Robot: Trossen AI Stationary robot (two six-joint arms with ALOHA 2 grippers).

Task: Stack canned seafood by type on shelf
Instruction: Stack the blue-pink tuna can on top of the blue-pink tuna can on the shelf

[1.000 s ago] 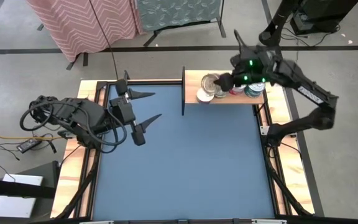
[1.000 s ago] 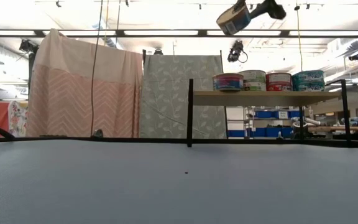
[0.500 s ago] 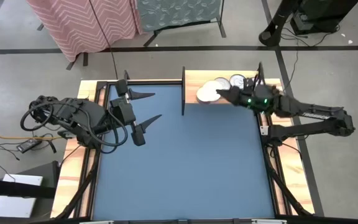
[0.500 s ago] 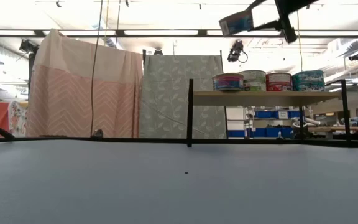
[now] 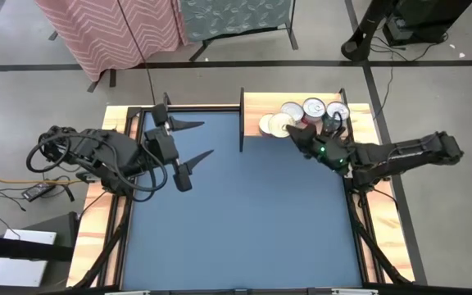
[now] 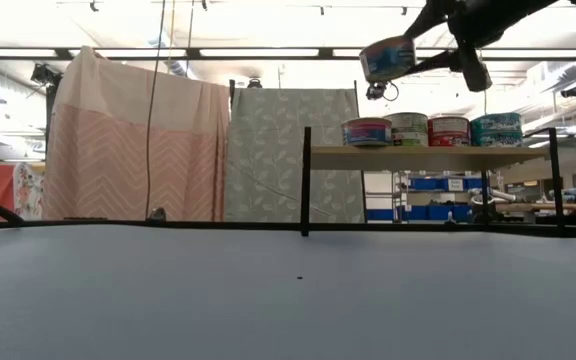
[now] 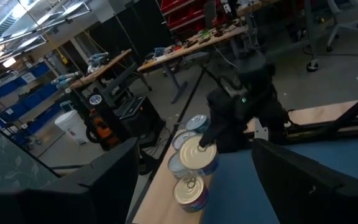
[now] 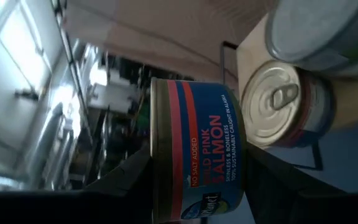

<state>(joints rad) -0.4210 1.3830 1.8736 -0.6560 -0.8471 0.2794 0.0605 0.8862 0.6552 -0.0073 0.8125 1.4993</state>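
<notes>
High view shows the shelf (image 5: 252, 105) at about one o'clock on the blue table (image 5: 236, 213), with several tins (image 5: 314, 109) standing in a row on its light-wood plank. The right gripper (image 5: 295, 131) hangs at the near edge of this plank. Its fingers are closed around a salmon tin (image 8: 197, 149), holding it by the sides; in the right wrist view the red and blue label is easy to read, and a silver tin with a pull tab (image 8: 281, 112) stands on the shelf just beyond it. In the low view the held tin is well above the row and a little tilted, over the end tin with the red and blue side (image 6: 367, 131).

The left gripper (image 5: 193, 141) waits near nine o'clock, with its fingers spread apart and nothing between them.

I judge that the step in hand is placing this tin on one of the same type. The next move probably needs the tin made level, brought over the matching tin, then lowered softly, because a tilted tin could slide off or push the neighbours.
</notes>
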